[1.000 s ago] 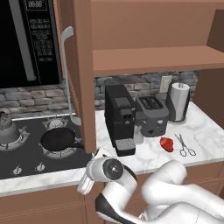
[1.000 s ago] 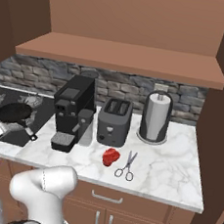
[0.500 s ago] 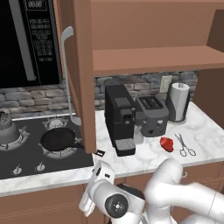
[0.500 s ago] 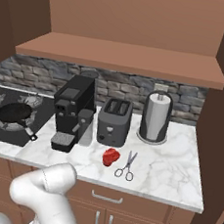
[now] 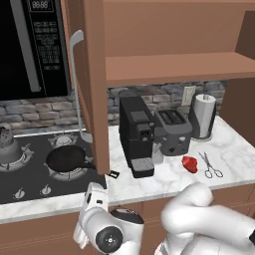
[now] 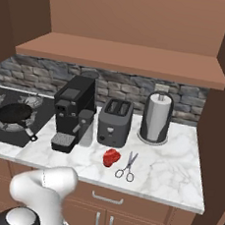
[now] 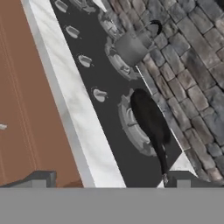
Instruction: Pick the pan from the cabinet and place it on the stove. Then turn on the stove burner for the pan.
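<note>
Pan (image 5: 65, 158): seated on the stove burner (image 7: 131, 127) of the stove (image 5: 30, 182), well apart from my end effector (image 7: 107, 180), fingers spread and empty, low before the surface's front edge.

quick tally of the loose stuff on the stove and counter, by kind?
Cookware on the stove: 2 (pan, kettle)
Appliances on the counter: 2 (coffee machine, toaster)
Paper towel roll: 1
Scissors: 1
Red item: 1
Total: 7
</note>
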